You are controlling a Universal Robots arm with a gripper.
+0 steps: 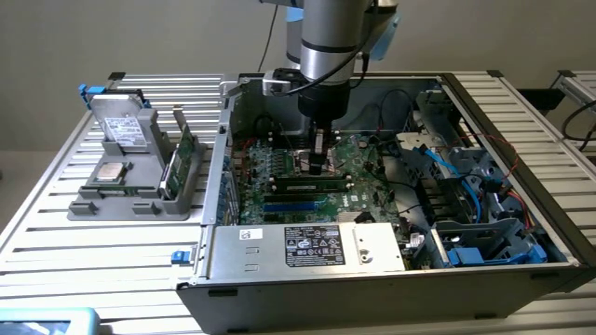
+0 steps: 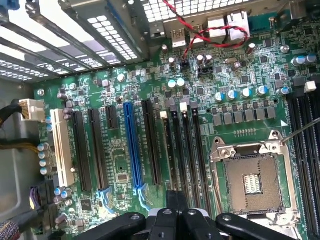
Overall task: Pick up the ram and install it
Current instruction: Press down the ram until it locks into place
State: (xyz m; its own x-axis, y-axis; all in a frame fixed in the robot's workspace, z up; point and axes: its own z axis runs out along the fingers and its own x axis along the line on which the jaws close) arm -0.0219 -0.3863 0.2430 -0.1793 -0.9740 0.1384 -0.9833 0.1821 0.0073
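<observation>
Exterior view. An open computer case (image 1: 391,279) lies on its side on a slatted metal surface (image 1: 84,244), exposing the green motherboard (image 1: 349,164). The robot arm (image 1: 331,42) descends from above into the case, and its claw (image 1: 319,166) stands directly over the motherboard with its fingers drawn together. The ram (image 1: 312,187), a long narrow green stick carrying dark chips, lies lengthwise along a black memory slot just below the claw tip; whether claw and ram touch cannot be told. A blue slot runs just beyond the ram, toward the case's labelled silver power supply (image 1: 312,246). Outside the case, toward the exterior view's left, a grey holder (image 1: 130,199) carries a square silver processor chip (image 1: 114,171), a hard drive (image 1: 121,131) leaning upright, and broader green cards (image 1: 183,162) on edge.

Wrist view. The claw (image 2: 175,215), clenched, shows as black linkages close above the motherboard (image 2: 250,65). Just beyond the fingers run the black memory slots (image 2: 185,150) beside the empty processor socket (image 2: 252,182). A blue expansion slot (image 2: 132,150) and a white slot (image 2: 62,150) lie farther from the socket.
</observation>
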